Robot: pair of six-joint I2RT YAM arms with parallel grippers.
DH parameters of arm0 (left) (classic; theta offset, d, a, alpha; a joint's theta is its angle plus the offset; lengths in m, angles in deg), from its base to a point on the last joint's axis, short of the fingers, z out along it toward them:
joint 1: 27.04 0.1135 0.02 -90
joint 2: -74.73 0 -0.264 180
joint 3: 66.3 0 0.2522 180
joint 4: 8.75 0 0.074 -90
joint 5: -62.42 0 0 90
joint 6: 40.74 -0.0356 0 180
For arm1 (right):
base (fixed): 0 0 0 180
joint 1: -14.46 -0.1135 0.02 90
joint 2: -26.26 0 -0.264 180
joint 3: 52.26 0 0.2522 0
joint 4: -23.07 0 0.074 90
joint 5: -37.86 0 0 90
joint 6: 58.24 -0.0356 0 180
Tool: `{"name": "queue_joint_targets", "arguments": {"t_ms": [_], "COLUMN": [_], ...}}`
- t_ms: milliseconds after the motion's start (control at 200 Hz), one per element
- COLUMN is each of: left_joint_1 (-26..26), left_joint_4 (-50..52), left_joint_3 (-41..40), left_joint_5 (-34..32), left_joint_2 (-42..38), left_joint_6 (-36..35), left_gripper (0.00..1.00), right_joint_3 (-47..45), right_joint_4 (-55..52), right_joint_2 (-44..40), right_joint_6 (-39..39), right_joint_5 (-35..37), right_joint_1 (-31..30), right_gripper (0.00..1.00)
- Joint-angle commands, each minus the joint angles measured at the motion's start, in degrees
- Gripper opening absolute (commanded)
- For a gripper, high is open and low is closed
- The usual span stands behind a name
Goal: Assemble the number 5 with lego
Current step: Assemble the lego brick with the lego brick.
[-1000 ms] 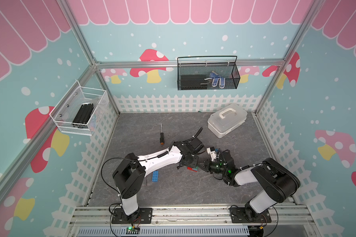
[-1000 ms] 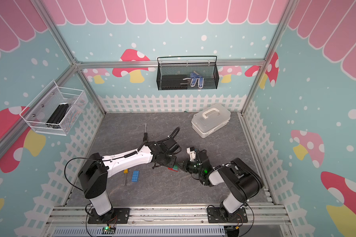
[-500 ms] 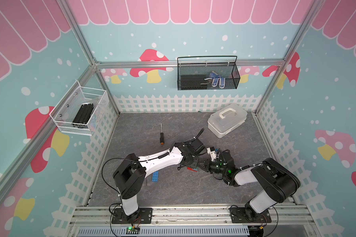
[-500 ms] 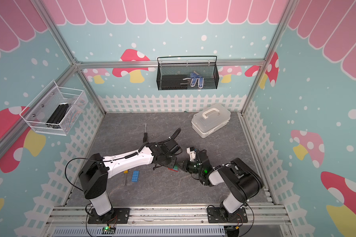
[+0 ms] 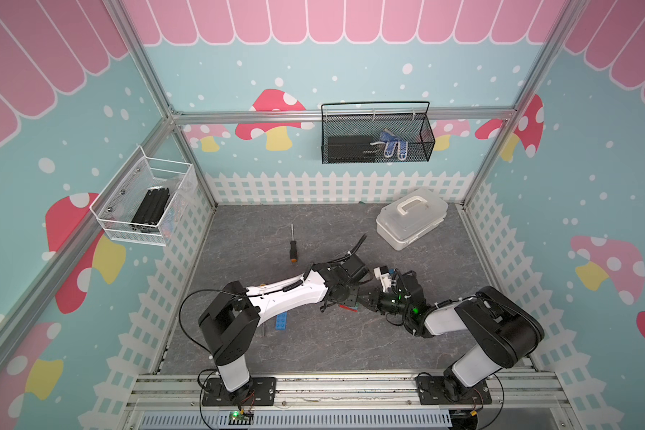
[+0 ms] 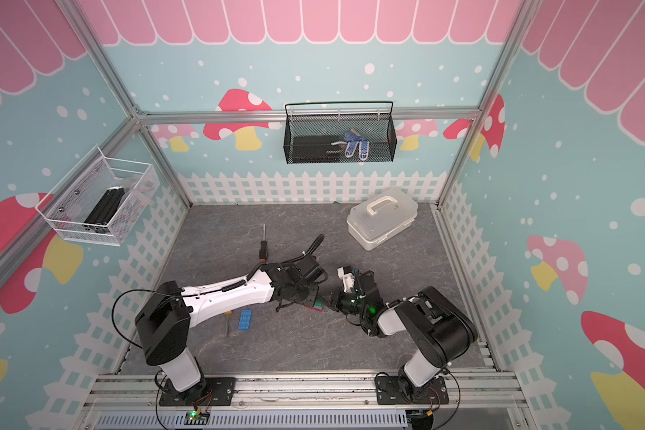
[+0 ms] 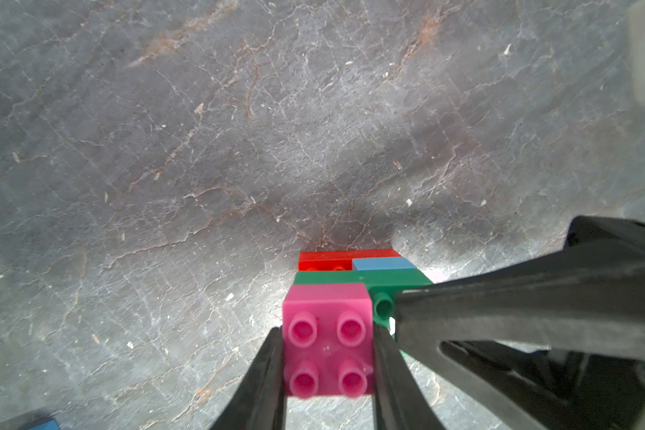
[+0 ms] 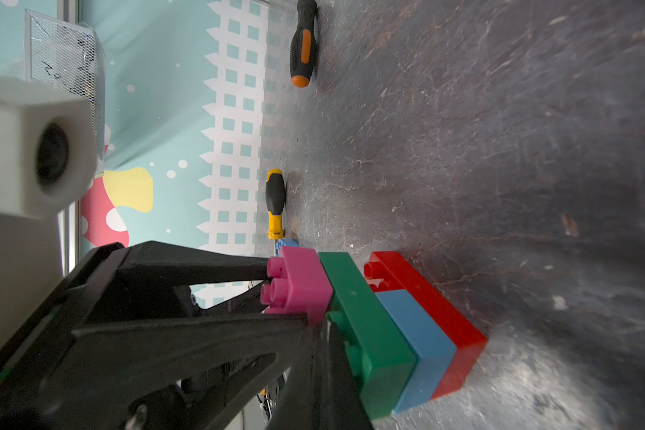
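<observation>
Little moved: left fingers (image 7: 265, 372) pinch pink brick (image 7: 326, 342) seated on green brick (image 7: 388, 277).

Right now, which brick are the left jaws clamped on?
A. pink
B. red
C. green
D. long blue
A: in the left wrist view the left jaws pinch the pink brick on both sides, while the long blue brick lies loose, away from them.
</observation>
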Motion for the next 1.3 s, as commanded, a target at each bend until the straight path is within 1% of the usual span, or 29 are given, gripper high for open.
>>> {"name": "queue_joint_targets", "arguments": {"t_ms": [0,120,170,270,445,590,715,956,1116,1291], "left_joint_1": [-1.2,-1.2,-1.2,-1.2,-1.2,-1.1,-1.1,-1.1,-1.8,-2.7], "left_joint_4": [-0.1,0.7,1.4,2.5,2.7,2.5,0.5,-0.4,0.3,2.1], "left_joint_3": [-2.5,-1.8,-1.2,-0.1,-0.1,-0.4,-1.4,-1.6,-1.4,-0.2], "left_joint_5": [5.1,4.6,4.2,3.9,3.9,3.9,5.0,5.1,4.7,3.0], "left_joint_2": [2.0,1.6,1.6,1.6,1.7,1.6,1.6,3.1,4.8,6.4], "left_joint_6": [1.4,1.0,0.7,0.1,0.2,0.5,0.6,0.8,0.4,-0.1], "left_gripper": [0.25,0.25,0.25,0.28,0.31,0.3,0.3,0.29,0.24,0.24], "right_joint_3": [-0.6,0.1,0.3,0.0,-1.4,-3.5,-4.0,-4.2,-4.0,-3.7], "right_joint_4": [-15.5,-23.7,-26.6,-27.3,-21.9,-15.8,-13.0,-12.4,-12.4,-12.5], "right_joint_2": [0.5,-2.7,-4.0,-4.3,-0.7,2.4,5.0,7.2,8.3,8.6], "right_joint_6": [2.3,4.2,6.6,7.2,6.6,5.6,5.2,4.9,4.7,4.8], "right_joint_5": [3.2,5.1,5.7,6.2,5.6,5.3,4.8,5.0,5.0,4.8], "right_joint_1": [0.1,0.1,0.2,0.2,0.1,0.1,0.1,0.2,0.2,0.3], "right_gripper": [0.0,0.0,0.0,0.0,0.0,0.0,0.0,0.0,0.0,0.0]}}
